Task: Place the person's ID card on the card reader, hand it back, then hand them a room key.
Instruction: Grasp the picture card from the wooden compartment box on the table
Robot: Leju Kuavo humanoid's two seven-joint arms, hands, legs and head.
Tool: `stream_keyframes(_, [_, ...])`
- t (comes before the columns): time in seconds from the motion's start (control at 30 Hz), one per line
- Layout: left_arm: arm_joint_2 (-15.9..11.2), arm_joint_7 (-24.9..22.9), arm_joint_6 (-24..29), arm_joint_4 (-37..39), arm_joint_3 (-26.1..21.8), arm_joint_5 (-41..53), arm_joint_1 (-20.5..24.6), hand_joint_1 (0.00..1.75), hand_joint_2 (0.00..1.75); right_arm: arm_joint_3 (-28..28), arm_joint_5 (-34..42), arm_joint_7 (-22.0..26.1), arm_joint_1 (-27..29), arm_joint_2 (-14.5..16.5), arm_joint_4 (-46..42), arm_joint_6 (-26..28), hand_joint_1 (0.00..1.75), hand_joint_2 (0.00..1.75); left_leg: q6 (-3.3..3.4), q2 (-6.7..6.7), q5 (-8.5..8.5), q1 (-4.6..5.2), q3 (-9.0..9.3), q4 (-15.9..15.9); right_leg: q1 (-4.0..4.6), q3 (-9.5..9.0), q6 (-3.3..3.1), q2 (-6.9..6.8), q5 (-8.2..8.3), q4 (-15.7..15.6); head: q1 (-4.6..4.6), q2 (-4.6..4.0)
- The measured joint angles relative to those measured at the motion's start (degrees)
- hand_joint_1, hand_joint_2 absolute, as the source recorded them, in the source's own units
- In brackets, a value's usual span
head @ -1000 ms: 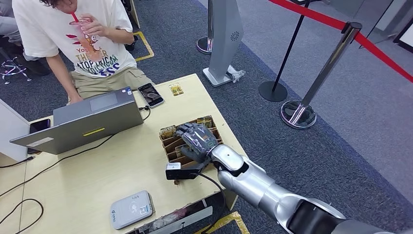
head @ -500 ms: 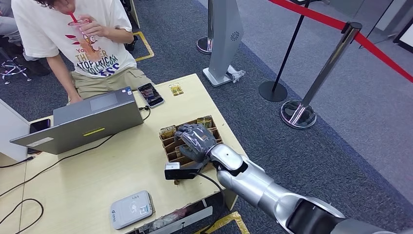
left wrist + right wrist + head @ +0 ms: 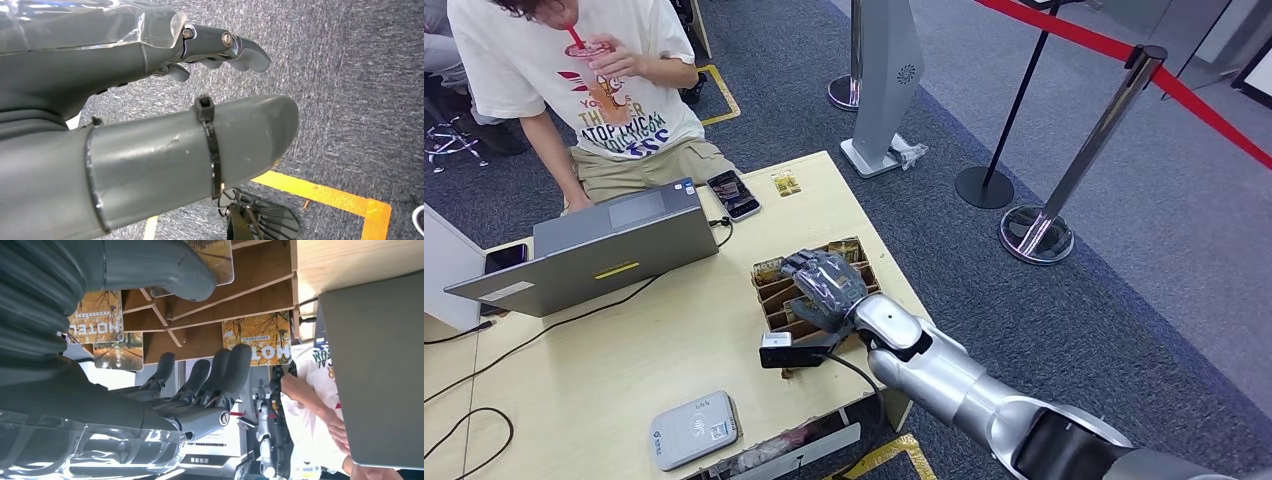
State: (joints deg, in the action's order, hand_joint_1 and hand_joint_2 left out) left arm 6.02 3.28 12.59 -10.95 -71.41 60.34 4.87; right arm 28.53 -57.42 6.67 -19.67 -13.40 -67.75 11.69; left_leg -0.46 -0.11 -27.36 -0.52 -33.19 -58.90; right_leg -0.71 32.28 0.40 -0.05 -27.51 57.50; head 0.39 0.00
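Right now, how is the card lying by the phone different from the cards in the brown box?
The loose card lies flat and alone on the table's far edge, beside the phone. The cards in the wooden holder stand tucked in its slots, several together. The right robot hand is over the holder cards, while nothing is near the loose card. Both look yellowish-brown.

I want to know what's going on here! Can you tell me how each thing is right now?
right hand: open, fingers spread over the card rack, holding nothing
left hand: open, hanging over carpet
card rack: upright, cards in slots
card reader: bare, no card on it
laptop: lid open
phone: flat, screen up
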Motion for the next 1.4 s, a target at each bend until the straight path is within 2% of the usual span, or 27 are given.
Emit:
stream_keyframes(0.9, [-0.05,0.01,0.04,0.00,-0.04,-0.34,-0.02,0.00,0.00,0.10,-0.02,-0.04,1.02,0.00,-0.08,0.03,0.85,1.75,0.00,0.00,0.00,0.00,0.00,0.00,0.00,0.00,0.00,0.00,0.00,0.00,0.00,0.00])
stream_keyframes(1.4, [-0.08,0.48,-0.06,0.00,-0.05,-0.14,-0.04,0.00,0.00,-0.05,-0.08,-0.52,3.84,-0.86,-1.69,-0.01,0.88,1.75,0.00,0.00,0.00,0.00,0.00,0.00,0.00,0.00,0.00,0.00,0.00,0.00,0.00,0.00])
